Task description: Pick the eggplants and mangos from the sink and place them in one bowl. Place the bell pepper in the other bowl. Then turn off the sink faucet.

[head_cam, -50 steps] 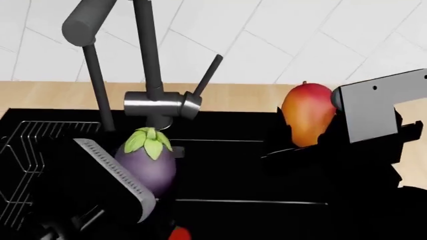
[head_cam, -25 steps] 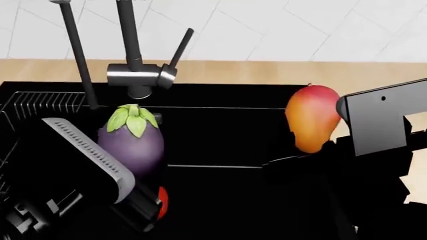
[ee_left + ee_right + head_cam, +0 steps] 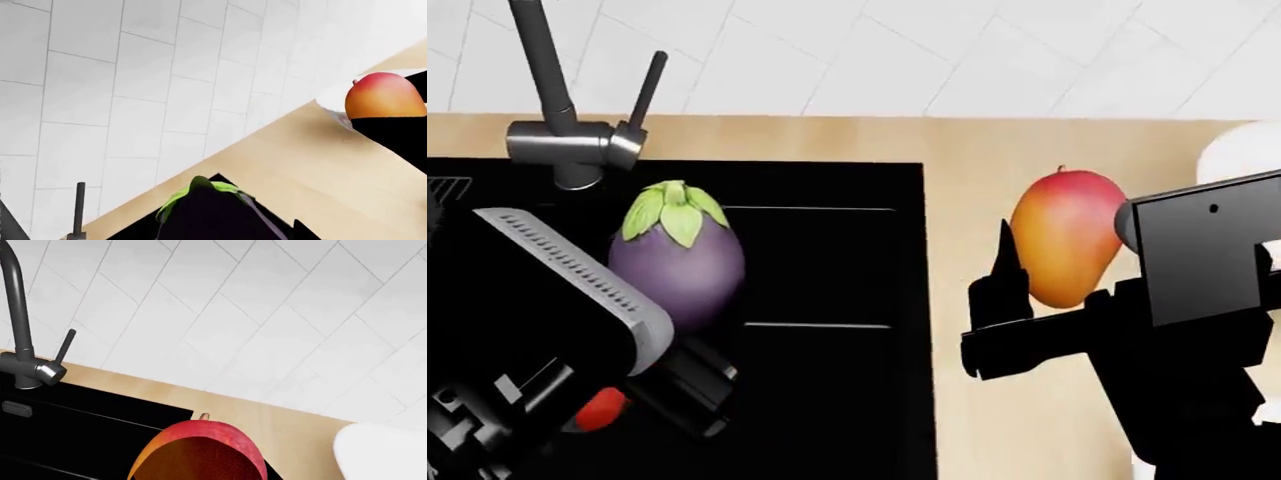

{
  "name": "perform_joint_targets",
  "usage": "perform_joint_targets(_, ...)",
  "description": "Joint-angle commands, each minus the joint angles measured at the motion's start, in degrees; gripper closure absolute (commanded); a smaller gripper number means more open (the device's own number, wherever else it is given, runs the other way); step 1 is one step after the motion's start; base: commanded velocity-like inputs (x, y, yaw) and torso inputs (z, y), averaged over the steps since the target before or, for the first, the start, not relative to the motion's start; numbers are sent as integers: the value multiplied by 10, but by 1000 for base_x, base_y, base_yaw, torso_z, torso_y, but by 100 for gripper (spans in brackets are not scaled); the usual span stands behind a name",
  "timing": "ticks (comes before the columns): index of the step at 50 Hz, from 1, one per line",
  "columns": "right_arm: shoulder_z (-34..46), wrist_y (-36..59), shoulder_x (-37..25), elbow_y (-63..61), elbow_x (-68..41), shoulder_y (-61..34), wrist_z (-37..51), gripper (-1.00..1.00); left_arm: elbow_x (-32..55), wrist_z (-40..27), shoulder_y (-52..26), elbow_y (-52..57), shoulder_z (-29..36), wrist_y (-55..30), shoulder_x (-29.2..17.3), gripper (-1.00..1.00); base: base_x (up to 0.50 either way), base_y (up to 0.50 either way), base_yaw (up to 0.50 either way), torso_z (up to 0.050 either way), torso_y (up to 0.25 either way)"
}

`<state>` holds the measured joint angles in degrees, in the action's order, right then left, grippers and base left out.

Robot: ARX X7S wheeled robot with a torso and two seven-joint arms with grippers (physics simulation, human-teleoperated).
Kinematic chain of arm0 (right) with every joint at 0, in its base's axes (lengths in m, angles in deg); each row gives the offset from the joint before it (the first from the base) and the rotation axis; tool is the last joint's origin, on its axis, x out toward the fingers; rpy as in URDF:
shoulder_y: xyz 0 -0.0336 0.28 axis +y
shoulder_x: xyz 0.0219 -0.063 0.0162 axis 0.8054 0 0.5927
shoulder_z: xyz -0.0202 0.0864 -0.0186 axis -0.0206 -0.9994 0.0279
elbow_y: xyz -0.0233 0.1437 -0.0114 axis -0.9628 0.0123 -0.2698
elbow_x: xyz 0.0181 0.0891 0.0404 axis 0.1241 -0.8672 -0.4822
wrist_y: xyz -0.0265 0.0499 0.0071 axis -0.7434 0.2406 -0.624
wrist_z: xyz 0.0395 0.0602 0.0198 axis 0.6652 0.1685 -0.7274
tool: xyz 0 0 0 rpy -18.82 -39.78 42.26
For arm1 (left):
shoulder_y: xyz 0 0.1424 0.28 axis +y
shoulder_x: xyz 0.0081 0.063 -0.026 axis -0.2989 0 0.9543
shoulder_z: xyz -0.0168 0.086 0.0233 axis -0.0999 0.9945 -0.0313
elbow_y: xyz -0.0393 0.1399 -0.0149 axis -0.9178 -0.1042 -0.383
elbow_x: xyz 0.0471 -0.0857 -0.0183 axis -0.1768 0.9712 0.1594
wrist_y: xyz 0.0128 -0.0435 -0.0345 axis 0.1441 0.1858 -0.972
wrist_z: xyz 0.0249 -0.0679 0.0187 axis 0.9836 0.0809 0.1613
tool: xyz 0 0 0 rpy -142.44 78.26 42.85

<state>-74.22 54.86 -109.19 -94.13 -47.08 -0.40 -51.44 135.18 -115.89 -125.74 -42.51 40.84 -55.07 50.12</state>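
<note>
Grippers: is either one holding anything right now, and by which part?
Left gripper holds the eggplant by its lower body; right gripper holds the mango by its lower end.

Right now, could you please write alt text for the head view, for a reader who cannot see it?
Two robot grippers each hold a fruit above a black sink: the left gripper an eggplant, the right gripper a mango over the wooden counter. A faucet stands behind.

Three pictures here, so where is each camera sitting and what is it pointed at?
Head view: looks down at the black sink; both arms show, left gripper holding the purple eggplant.
Left wrist view: faces the white tiled wall.
Right wrist view: faces the dark-grey faucet.
All share the orange-red mango.
</note>
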Motion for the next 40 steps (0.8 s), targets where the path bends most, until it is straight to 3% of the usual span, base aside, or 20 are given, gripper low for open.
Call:
perform_joint_targets(1, -2, -2, 1, -2, 7, -1, -8, 100, 12, -7, -2, -3, -13, 14, 9, 100, -62, -371, 0, 0, 0)
perform_joint_targets(40, -24, -10, -12, -2, 5, -2, 3, 100, 12, -4, -46, -36, -29, 21, 18, 100, -58, -418, 0, 0, 1)
